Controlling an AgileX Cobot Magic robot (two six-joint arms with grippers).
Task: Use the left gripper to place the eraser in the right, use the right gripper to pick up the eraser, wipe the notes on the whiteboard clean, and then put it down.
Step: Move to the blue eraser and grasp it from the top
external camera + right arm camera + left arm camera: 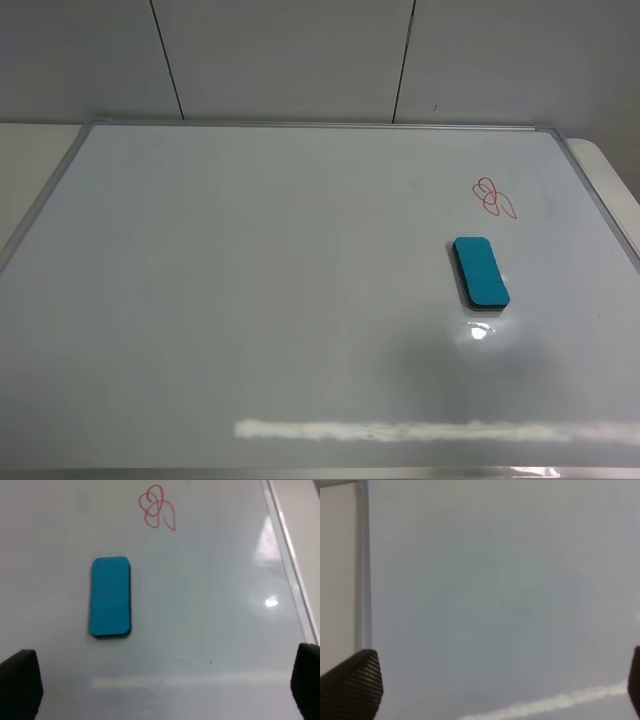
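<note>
Frame edges crop the left hand (492,682) and right hand (163,677).

Bright teal-blue on the eraser (480,270), a plain, even top, and there's a thin dark band showing along its lower edge. Just past it, the notes (493,197) come up in thin red line, a few overlapping loops. The whiteboard (250,280) reads glossy white with a faint blue-grey cast, and a streaky white glare streak (430,431) runs along its near side. Its frame (330,124) is pale silver. Behind, the wall (280,55) is flat grey, cut by thin dark seams. The surface (30,160) beside the board is cream. On the left gripper (492,687) the jaws are black with a fine woven rib; on the right gripper (162,685) they are plain matte black.
</note>
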